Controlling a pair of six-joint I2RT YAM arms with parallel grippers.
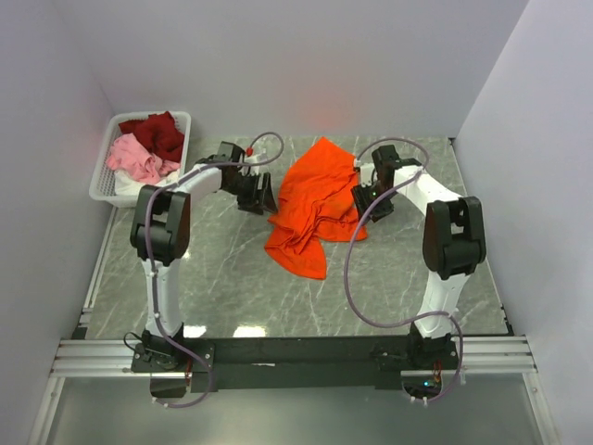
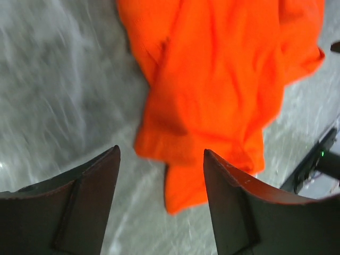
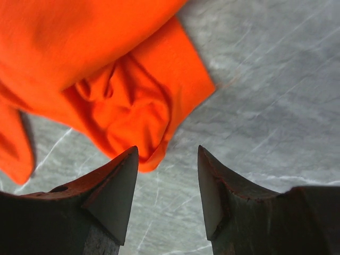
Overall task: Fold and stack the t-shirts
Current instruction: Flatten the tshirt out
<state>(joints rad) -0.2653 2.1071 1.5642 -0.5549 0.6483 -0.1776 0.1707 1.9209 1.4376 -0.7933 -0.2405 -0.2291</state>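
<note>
A bright orange t-shirt (image 1: 310, 204) lies crumpled in a long heap on the middle of the grey marble table; it also shows in the left wrist view (image 2: 223, 79) and the right wrist view (image 3: 106, 69). My left gripper (image 1: 266, 199) is open and empty just left of the shirt's edge, above the table (image 2: 162, 154). My right gripper (image 1: 364, 206) is open and empty at the shirt's right edge, its jaws over bare table beside a fold (image 3: 167, 154). Dark red (image 1: 157, 133), pink (image 1: 134, 158) and white (image 1: 139, 183) shirts lie bunched in the basket.
A white slotted plastic basket (image 1: 105, 185) stands at the back left corner of the table. White walls close in the back and both sides. Purple cables loop from each arm. A black rail runs along the near edge (image 1: 296, 352).
</note>
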